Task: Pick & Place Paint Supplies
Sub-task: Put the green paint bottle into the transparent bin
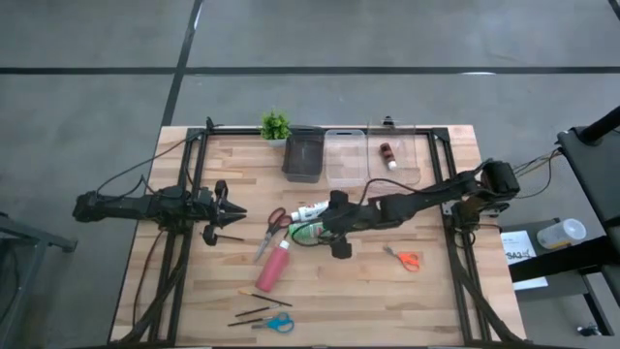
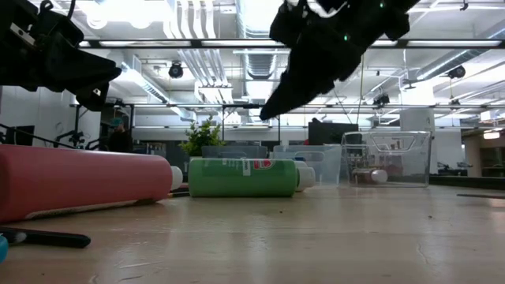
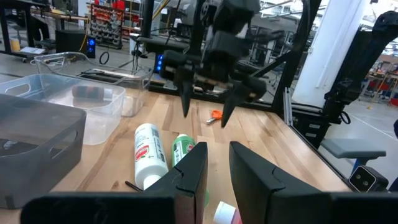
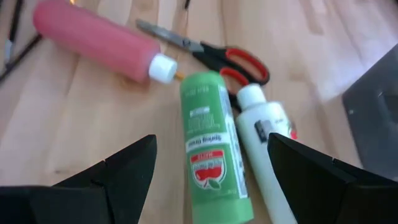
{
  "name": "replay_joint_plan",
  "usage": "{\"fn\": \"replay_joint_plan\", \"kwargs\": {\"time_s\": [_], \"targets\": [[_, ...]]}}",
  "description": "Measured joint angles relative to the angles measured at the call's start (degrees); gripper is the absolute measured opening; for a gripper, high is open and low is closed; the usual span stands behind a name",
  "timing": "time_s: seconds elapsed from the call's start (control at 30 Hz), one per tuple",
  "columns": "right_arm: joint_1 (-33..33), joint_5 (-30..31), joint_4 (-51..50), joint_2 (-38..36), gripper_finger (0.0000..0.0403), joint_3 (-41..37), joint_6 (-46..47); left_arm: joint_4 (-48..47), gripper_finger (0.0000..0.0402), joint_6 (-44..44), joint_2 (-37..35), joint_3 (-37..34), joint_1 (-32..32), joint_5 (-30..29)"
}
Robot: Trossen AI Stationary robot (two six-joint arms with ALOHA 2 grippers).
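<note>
Green tube [image 1: 308, 232] lies flat mid-table beside the white tube [image 1: 311, 210], right gripper [image 1: 336, 224] over them. Low view: green body, red-white label, white cap. Right wrist: jaws wide, empty, straddling the green tube, red-handled scissors [image 4: 211, 55] and pink tube [image 4: 99, 40] beyond. Left gripper [image 1: 224, 206] waits at left, narrow gap, empty

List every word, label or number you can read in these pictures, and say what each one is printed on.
None reads for certain.
Green paint tube: white print and a red logo, too blurred.
White paint tube: red and green label, too small.
Paper beside the table: dark print, too small.
</note>
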Motion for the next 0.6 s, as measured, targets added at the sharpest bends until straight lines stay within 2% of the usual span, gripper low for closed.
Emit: {"fn": "replay_joint_plan", "kwargs": {"time_s": [0.6], "targets": [[-0.15, 1.14, 0.13, 8.15, 0.0305, 0.00, 1.01, 0.00, 0.0077, 0.00, 0.00, 0.00, -0.01, 0.02]]}}
